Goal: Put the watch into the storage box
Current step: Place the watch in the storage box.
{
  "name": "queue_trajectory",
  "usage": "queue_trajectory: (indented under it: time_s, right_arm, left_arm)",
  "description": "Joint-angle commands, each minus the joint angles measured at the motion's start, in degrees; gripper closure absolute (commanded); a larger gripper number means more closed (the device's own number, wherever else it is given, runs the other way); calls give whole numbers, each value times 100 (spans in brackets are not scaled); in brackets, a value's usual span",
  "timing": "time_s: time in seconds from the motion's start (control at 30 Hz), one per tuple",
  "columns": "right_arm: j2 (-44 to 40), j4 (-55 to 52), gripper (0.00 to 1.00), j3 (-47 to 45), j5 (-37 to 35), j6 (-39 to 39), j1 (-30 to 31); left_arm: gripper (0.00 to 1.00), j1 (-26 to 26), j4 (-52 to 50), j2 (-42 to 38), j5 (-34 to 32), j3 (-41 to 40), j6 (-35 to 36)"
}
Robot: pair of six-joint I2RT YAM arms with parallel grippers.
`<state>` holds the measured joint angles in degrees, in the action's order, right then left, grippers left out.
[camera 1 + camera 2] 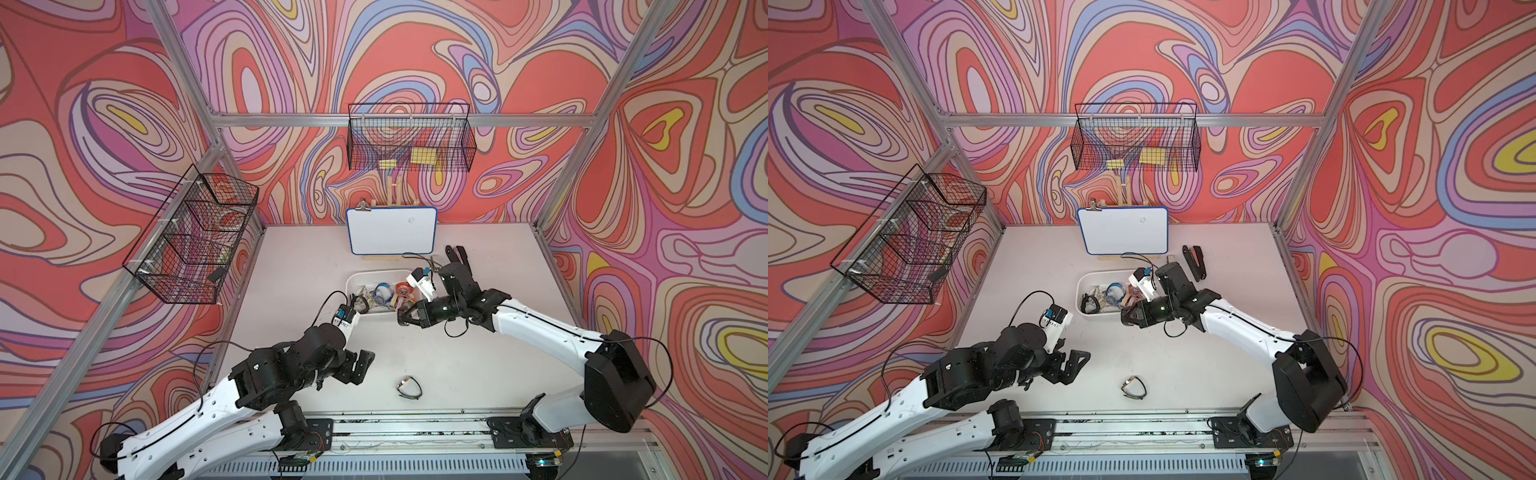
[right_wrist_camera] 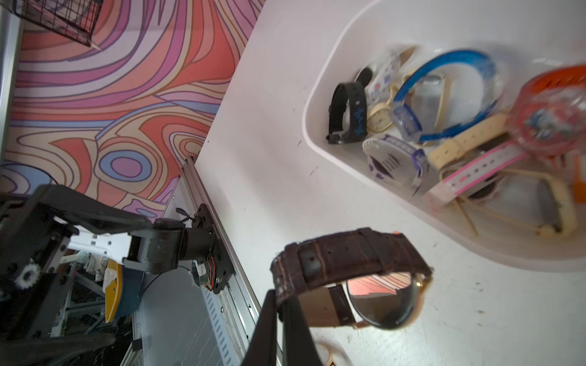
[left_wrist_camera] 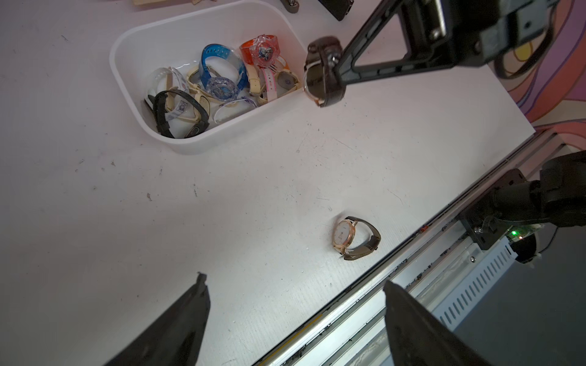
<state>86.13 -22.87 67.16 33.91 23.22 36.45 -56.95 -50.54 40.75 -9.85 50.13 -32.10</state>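
Just beside a corner of the storage box (image 3: 177, 148), the right gripper (image 2: 280, 304) clamps a brown-strapped watch (image 2: 345, 256) by its band, not yet over the opening (several watches (image 3: 218, 85) already lie inside). The left gripper (image 3: 295, 280) hangs wide and empty; a second watch (image 3: 352, 237) lies on the table (image 3: 222, 206), apparently yet to be fetched.

The left arm (image 1: 199, 415) and right arm (image 1: 540, 328) are formed of white link shells joined by black motor housings. Thin black cables (image 1: 1036, 291) are run along the links. White camera mounts (image 1: 422, 283) with blue modules are fitted at the wrists. On the right gripper (image 3: 333, 71), black fingers (image 3: 396, 67) are shaped as open ribbed triangles.
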Motion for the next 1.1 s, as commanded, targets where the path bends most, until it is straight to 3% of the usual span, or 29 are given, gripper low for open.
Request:
queue_trajectory:
  time_s: [0.0, 0.2, 0.47, 0.77, 1.07]
  right_arm:
    - [692, -1236, 100, 959, -648, 17, 12]
    - [2280, -2529, 100, 2923, -1404, -364, 90]
    - [3784, -3354, 100, 4673, -2276, -796, 123]
    - [4412, -3459, 100, 5549, -2558, -828, 126]
    - [4837, -3436, 100, 5851, -2758, -949, 117]
  left_arm:
    - [8, -27, -285, -15, -505, 93, -184]
    - [8, -27, -455, -82, -719, 133, -278]
    - [7, -27, -543, -233, -833, 117, -301]
    - [8, -27, -543, -242, -839, 85, -306]
    - [7, -27, -483, -216, -810, 25, -290]
